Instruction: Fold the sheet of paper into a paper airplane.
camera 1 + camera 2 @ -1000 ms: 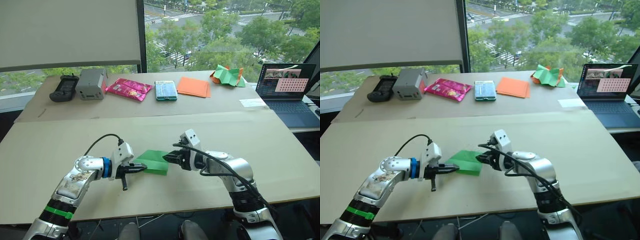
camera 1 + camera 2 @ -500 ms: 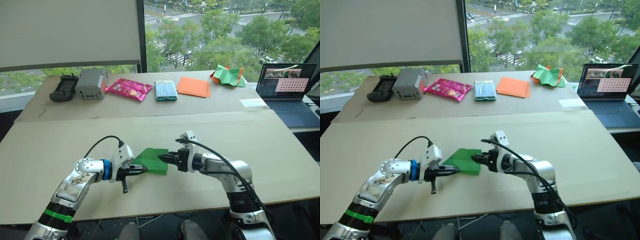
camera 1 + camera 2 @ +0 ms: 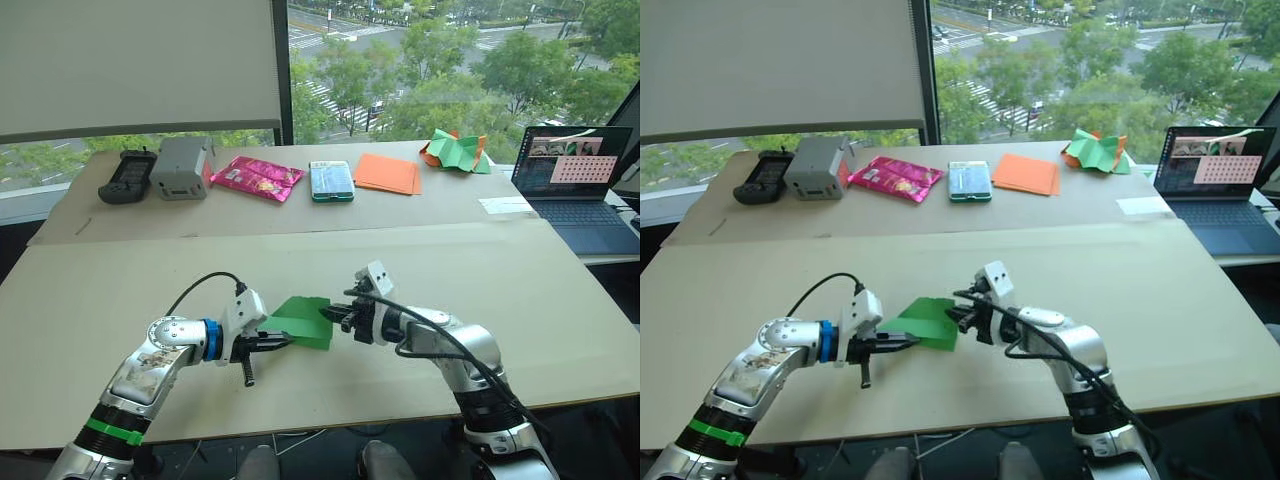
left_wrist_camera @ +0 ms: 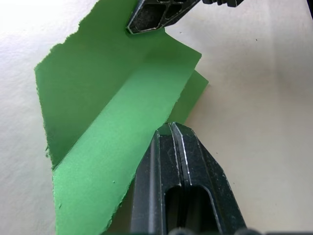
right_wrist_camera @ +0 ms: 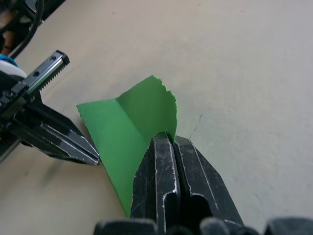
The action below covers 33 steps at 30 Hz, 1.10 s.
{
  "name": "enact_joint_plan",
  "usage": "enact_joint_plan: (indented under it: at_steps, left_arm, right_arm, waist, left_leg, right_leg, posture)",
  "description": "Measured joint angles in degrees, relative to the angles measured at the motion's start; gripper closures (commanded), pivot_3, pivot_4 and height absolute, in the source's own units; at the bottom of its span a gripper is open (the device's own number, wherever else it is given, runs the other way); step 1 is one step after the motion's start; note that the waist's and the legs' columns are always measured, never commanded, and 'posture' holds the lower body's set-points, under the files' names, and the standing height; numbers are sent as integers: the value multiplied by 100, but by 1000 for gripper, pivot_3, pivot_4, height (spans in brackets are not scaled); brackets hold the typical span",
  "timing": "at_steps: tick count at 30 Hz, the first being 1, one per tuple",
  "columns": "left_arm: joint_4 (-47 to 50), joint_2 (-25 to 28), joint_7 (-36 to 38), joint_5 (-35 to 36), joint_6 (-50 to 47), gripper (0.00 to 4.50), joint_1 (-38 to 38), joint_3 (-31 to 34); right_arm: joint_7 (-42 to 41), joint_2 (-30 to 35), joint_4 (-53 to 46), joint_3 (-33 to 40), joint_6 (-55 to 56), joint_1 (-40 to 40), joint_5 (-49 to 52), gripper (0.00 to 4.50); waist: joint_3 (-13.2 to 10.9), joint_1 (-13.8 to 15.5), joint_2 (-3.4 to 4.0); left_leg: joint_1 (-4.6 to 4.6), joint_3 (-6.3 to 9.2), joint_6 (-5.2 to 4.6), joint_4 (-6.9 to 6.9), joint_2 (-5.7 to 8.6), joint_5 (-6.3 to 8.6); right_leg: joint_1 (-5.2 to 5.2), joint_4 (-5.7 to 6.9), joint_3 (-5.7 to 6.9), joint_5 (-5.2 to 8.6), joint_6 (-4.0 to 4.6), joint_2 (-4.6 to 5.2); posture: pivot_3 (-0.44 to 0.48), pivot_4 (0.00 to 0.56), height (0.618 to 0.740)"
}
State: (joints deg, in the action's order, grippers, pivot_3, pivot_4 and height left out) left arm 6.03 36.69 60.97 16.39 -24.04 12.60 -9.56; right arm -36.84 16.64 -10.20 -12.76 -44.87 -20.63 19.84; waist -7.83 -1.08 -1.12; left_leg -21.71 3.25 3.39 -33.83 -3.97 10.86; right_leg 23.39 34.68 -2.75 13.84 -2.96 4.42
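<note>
The sheet of paper (image 3: 299, 318) is bright green, folded over with a crease, and sits at the near middle of the front table (image 3: 520, 300). My left gripper (image 3: 285, 341) is shut on its near-left edge; the left wrist view shows the shut tips (image 4: 171, 128) pinching a flap of the sheet of paper (image 4: 112, 112). On the opposite, right edge my right gripper (image 3: 328, 316) is shut as well, and in the right wrist view (image 5: 167, 137) its tips clamp the sheet of paper (image 5: 129, 122) where the crease ends. The two grippers face each other across the sheet.
The rear table holds a black device (image 3: 127, 176), a grey box (image 3: 183, 167), a pink packet (image 3: 256, 177), a teal packet (image 3: 331, 180), flat orange sheets (image 3: 388, 173) and a crumpled green-and-orange heap (image 3: 455, 152). A laptop (image 3: 575, 180) stands at the right.
My right gripper has edged slightly left toward the left one, and the green sheet between them has tilted up a little. The left gripper has hardly moved.
</note>
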Motion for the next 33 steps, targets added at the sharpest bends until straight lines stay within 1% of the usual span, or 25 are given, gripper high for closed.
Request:
enact_joint_plan:
  at_steps: [5, 7, 10, 15, 20, 24, 29, 31, 33]
  left_arm:
    - [92, 99, -25, 229, -173, 4500, -82, 275]
    - [214, 183, -26, 365, -282, 4500, -176, 433]
    - [349, 307, -32, 539, -479, 4500, -275, 674]
    - [489, 540, -32, 752, -677, 4500, -488, 1015]
    - [555, 684, -23, 851, -719, 4500, -699, 1113]
    - [542, 678, -71, 881, -722, 4500, -540, 1166]
    - [541, 557, -95, 1000, -742, 4500, -70, 1126]
    - [456, 493, -88, 924, -685, 4500, 108, 952]
    - [344, 453, -86, 798, -607, 4500, 135, 793]
  right_arm:
    - [-384, 513, -177, -922, 2223, 393, -1091, 4475]
    - [-424, 637, -126, -1169, 2970, 444, -1507, 4475]
    - [-362, 771, 124, -1429, 4139, 437, -2187, 4475]
    - [-192, 1077, 523, -1909, 5472, 318, -3387, 4475]
    - [84, 1232, 817, -2193, 6295, 78, -4499, 4475]
    - [117, 1324, 869, -2269, 6646, -91, -5110, 4475]
    - [103, 1304, 860, -2274, 6806, -121, -5356, 4475]
    - [70, 1288, 857, -2269, 6804, -118, -5393, 4475]
    - [56, 1247, 855, -2264, 6793, -115, -5403, 4475]
  waist:
    - [-1, -26, 0]
    - [-2, -43, 1]
    - [-3, -53, -1]
    - [-5, -38, -4]
    - [-5, -24, -8]
    - [-6, 28, -10]
    - [-3, 29, -15]
    - [-3, 31, -15]
    - [-2, 22, -15]
  left_leg:
    - [1, -1, 9, 2, -1, 6]
    - [1, -2, 27, 3, -1, 17]
    - [4, -2, 28, 1, -1, 17]
    - [6, -5, 29, 1, -1, 18]
    - [9, -5, 29, 1, -1, 18]
    - [9, -6, 29, -1, -1, 18]
    - [23, -7, 24, -3, 0, 15]
    - [29, -7, -1, -3, 0, -1]
    - [34, -7, -4, -2, 0, -3]
  right_leg:
    - [9, -29, 0, 0, -1, 0]
    - [9, -43, 1, 0, -1, 1]
    - [4, -51, 1, 0, -1, 1]
    - [2, -55, 0, 0, 0, 2]
    - [2, -54, 0, 0, 0, 2]
    - [-1, -54, 0, 0, 0, 2]
    - [-23, -53, 0, 0, 0, 2]
    - [-29, -52, 0, 0, 0, 1]
    - [-30, -50, -2, 0, 0, 0]
  posture:
    - [0, 150, 706]
    - [0, 150, 706]
    - [0, 150, 706]
    - [0, 150, 706]
    - [0, 150, 706]
    - [0, 150, 706]
    - [0, 150, 706]
    - [0, 150, 706]
    - [0, 150, 706]
